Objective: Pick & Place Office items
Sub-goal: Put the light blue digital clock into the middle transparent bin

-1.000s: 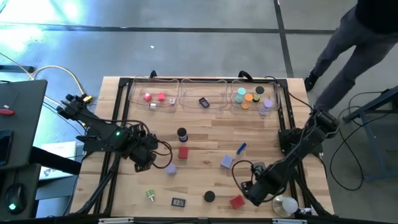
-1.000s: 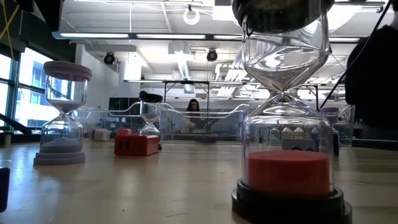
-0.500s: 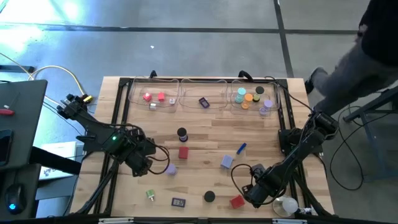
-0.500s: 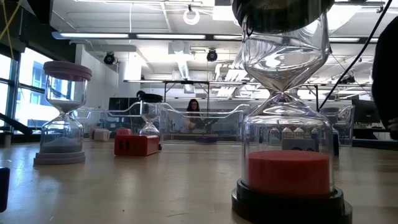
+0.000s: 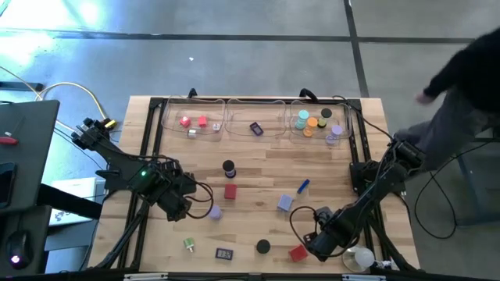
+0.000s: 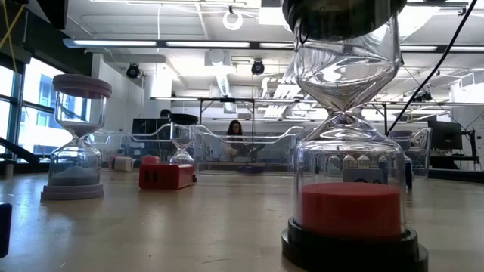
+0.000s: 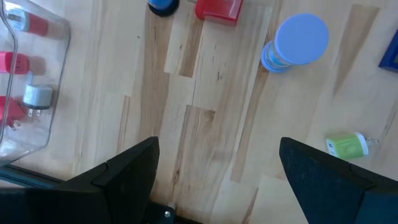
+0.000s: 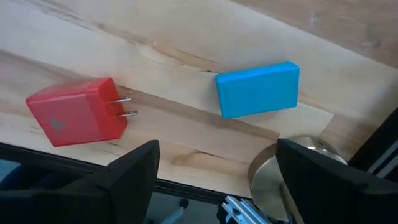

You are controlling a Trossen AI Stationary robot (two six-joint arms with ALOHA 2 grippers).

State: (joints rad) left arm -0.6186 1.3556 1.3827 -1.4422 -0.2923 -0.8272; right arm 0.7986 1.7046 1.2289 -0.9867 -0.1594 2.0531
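Red plug block (image 8: pixel 78 120) lies flat, prongs aimed at blue block (image 8: pixel 257 89). No legible writing. Right hand (image 5: pixel 319 243) and left hand (image 5: pixel 181 209) both wide, empty.

Three trays (image 5: pixel 226 125) sit in a row along the table's (image 5: pixel 344 187) top edge in the high view, small items inside. Loose items scattered mid-table and lower centre. Plug block (image 5: pixel 298 253) lower right, bulb (image 5: pixel 360 257) just right of it. Person (image 5: pixel 469 70) upper right, off-table.
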